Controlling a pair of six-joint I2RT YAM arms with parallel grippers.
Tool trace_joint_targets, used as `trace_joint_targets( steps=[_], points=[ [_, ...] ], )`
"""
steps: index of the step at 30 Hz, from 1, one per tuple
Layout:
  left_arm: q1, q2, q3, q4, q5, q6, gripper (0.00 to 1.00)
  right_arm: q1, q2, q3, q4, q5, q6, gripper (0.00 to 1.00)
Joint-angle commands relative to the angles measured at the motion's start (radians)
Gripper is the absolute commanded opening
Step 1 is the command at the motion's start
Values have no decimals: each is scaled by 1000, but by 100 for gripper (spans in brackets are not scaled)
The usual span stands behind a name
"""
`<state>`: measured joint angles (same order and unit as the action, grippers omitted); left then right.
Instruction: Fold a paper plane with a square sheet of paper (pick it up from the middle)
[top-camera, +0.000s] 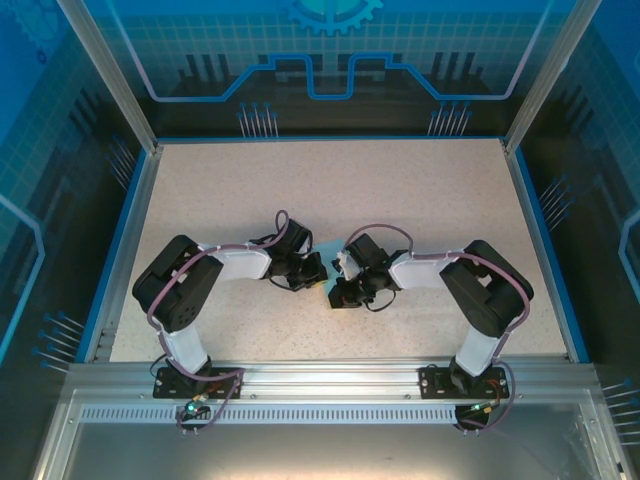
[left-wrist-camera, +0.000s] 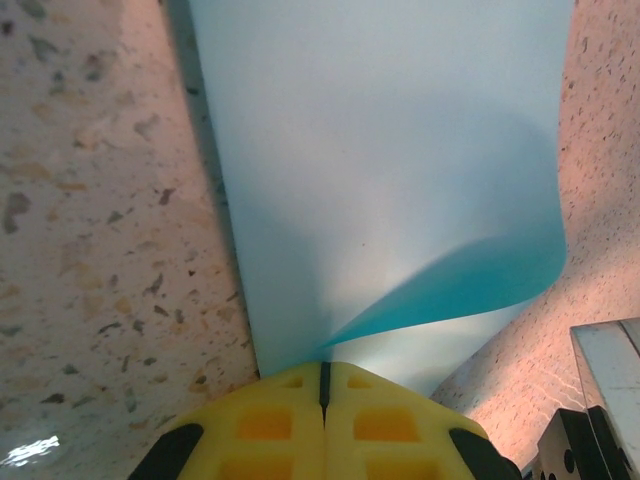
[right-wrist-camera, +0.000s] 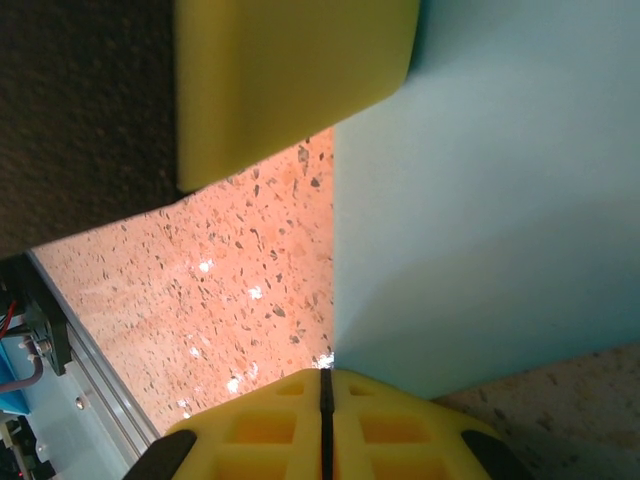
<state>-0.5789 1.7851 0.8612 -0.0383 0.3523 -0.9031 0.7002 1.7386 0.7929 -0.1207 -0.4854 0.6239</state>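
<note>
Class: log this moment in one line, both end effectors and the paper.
left end effector: shut on sheet | right end effector: shut on sheet | sheet: one side curled

Both arms looked alike: left arm (top-camera: 185, 295) and right arm (top-camera: 490, 295) had black joint housings, white link covers and purple-grey cables looped alongside. The left base (top-camera: 195, 382) was a black plate with a green light. left gripper (left-wrist-camera: 322, 385) and right gripper (right-wrist-camera: 325, 390) had yellow fingers (left-wrist-camera: 270, 432) with square recesses and black outer corners.
</note>
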Motion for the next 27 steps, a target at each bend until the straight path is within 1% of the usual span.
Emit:
trace_joint_targets(
  steps=[1,4,8,16,27],
  points=[
    [-9,19,-34,-65,-42,-7,2,-7,-81,0,-54,32,4,10],
    [-10,19,-32,-65,-43,-4,2,-55,-152,-3,-38,51,12,11],
    [-9,23,-24,-66,-42,1,2,-105,-142,15,-40,55,-6,11],
    [-9,23,-11,-76,-41,13,2,-112,-35,78,-42,30,-36,11],
    [-10,22,10,-95,-48,27,3,-120,49,80,-42,71,-11,9]
  ],
)
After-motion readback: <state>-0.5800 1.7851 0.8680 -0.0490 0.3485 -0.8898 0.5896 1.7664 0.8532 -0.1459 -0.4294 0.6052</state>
